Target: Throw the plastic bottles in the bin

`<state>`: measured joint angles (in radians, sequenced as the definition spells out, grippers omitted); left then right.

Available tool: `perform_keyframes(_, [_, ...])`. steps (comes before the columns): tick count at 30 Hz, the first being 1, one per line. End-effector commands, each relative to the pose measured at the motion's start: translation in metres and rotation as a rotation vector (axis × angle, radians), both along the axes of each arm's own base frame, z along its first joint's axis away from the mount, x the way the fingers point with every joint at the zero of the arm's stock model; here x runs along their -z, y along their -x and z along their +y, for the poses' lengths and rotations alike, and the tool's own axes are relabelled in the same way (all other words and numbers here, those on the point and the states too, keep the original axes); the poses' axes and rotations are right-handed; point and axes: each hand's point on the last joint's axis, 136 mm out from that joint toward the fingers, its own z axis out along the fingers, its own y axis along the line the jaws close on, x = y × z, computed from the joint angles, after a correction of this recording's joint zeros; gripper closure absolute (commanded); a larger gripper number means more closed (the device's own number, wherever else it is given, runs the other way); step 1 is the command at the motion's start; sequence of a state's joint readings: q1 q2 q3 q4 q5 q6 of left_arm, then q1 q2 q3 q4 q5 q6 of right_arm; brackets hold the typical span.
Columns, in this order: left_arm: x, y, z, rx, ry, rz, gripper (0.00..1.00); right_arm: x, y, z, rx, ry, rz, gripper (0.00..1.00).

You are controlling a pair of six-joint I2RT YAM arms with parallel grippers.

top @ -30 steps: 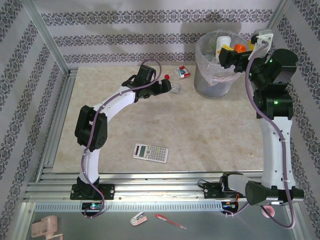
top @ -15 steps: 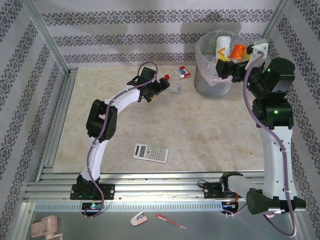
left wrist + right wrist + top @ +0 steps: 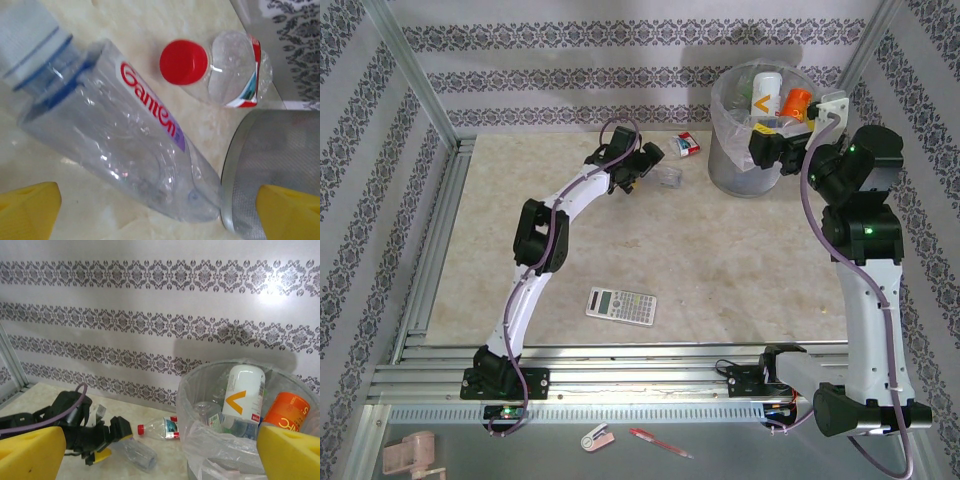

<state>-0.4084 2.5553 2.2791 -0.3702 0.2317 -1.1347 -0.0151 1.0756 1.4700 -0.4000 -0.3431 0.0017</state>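
Plastic bottles lie in two places: two on the tabletop (image 3: 740, 260), the others in the bin (image 3: 735, 175). On the tabletop we count one clear bottle (image 3: 125, 145) with a white cap and red lettering, lying on its side. Just beside it is one crushed red-capped bottle (image 3: 220, 70), and both are close to the bin's grey wall. The single bin stands toward the far right of the tabletop, lined with a whitish bag. Inside it we are sure of three: a white bottle (image 3: 243, 392) with an orange mark, an orange bottle (image 3: 285, 412) and a half-hidden bottle (image 3: 205, 412). What lies lower is blurred by the bag, so we cannot give a full count.

The left jaws are spread wide, their yellow fingertips (image 3: 27, 210) on either side of the clear bottle's base end, gripping nothing. The right jaws are spread wide too and empty, near the bin's rim; the edge of the right wrist view cuts their tips off.

One calculator (image 3: 621, 305) lies well apart from the bottles. The tabletop is pale marbled beige, framed by metal rails, and the walls carry grey patterned stripes. One red pen (image 3: 660, 441) lies on the ledge before the arm bases.
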Motion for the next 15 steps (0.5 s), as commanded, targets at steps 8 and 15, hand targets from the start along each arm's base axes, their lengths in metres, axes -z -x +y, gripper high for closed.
perform_keyframes(8, [0.036, -0.005, 0.023, -0.062, -0.051, 0.122, 0.03, 0.003, -0.004, 0.0, -0.015, 0.004, -0.024, 0.02])
perform_keyframes(15, [0.044, -0.013, 0.028, -0.068, -0.066, 0.122, 0.08, 0.008, -0.011, 0.002, -0.025, -0.016, -0.014, 0.02])
